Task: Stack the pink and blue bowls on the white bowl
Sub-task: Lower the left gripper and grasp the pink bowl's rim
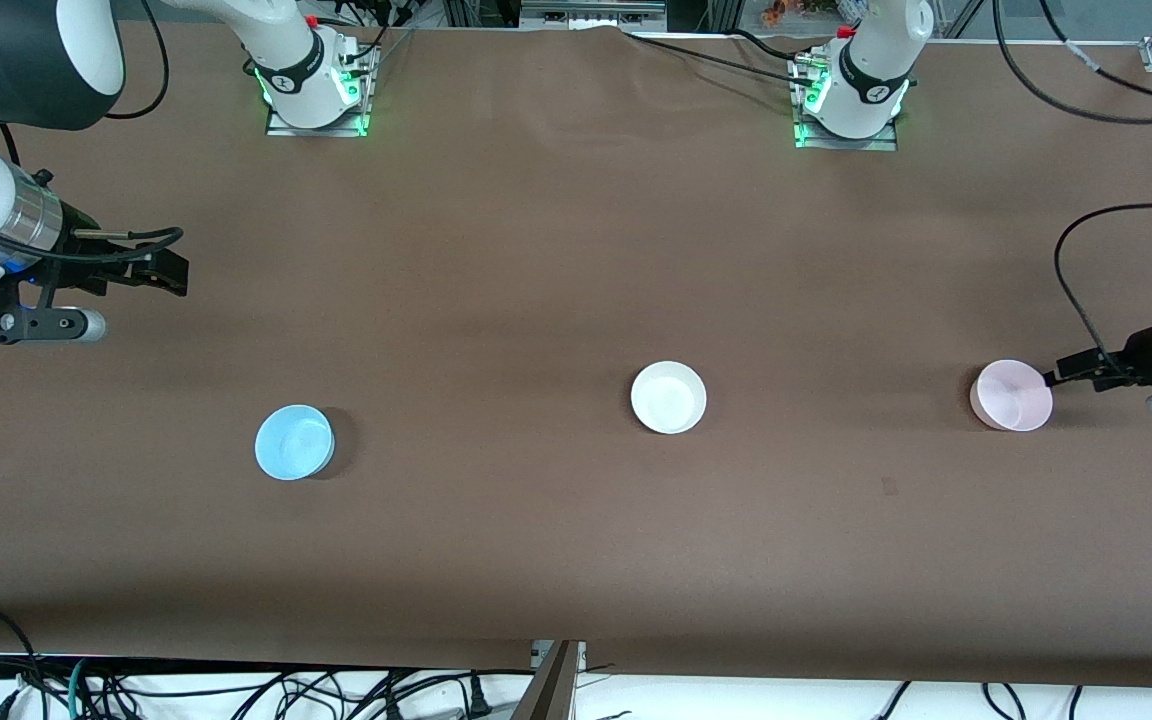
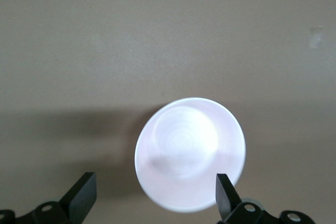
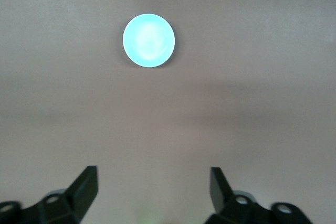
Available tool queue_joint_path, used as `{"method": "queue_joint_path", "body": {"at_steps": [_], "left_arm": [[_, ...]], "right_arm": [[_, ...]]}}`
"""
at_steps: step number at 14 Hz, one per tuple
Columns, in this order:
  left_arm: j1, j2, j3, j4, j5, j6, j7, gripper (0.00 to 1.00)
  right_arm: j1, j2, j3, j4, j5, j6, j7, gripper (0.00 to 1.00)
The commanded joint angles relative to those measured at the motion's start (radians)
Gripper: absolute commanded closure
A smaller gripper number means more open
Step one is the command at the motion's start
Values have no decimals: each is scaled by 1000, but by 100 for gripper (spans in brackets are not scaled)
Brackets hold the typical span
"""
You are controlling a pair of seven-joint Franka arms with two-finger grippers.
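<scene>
The pale pink bowl [image 1: 1011, 395] sits upright at the left arm's end of the table. My left gripper [image 1: 1061, 372] is open just beside it. In the left wrist view the pink bowl [image 2: 190, 153] lies partly between the spread fingers of that gripper [image 2: 155, 182], with no contact. The white bowl [image 1: 669, 397] sits mid-table. The sky-blue bowl [image 1: 294, 442] sits toward the right arm's end. My right gripper [image 1: 176, 272] is open and empty over bare table, well away from the blue bowl. In the right wrist view the blue bowl [image 3: 148, 40] is well clear of that gripper [image 3: 153, 174].
The brown table [image 1: 576, 250] holds only the three bowls, spaced well apart in a rough row. The two arm bases [image 1: 316, 90] [image 1: 851, 100] stand at its edge farthest from the front camera. Cables [image 1: 236, 690] hang below its near edge.
</scene>
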Motion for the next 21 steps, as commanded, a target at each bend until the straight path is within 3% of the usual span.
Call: {"method": "queue_joint_path", "body": {"at_steps": [1, 3, 5, 7, 8, 10, 16, 21], "left_arm": [[10, 45, 3, 21, -68, 16, 80, 0], [16, 57, 3, 23, -68, 36, 80, 0], [16, 65, 3, 23, -68, 42, 80, 13], [13, 69, 3, 23, -70, 42, 80, 35], [15, 72, 3, 23, -70, 42, 80, 42], [13, 82, 3, 23, -93, 42, 80, 42], [7, 85, 3, 24, -105, 39, 77, 100], [-10, 49, -15, 78, -99, -59, -12, 100]], "right_arm": [[-5, -12, 0, -7, 9, 4, 1, 1], [-11, -12, -6, -7, 8, 4, 3, 1], [-28, -12, -6, -5, 31, 6, 4, 1], [-34, -12, -5, -9, 39, 3, 0, 1], [-35, -12, -5, -9, 39, 4, 0, 1], [-35, -12, -5, -7, 39, 7, 0, 1], [-35, -12, -5, -9, 39, -1, -2, 1], [-35, -12, -5, -9, 39, -1, 0, 1]]}}
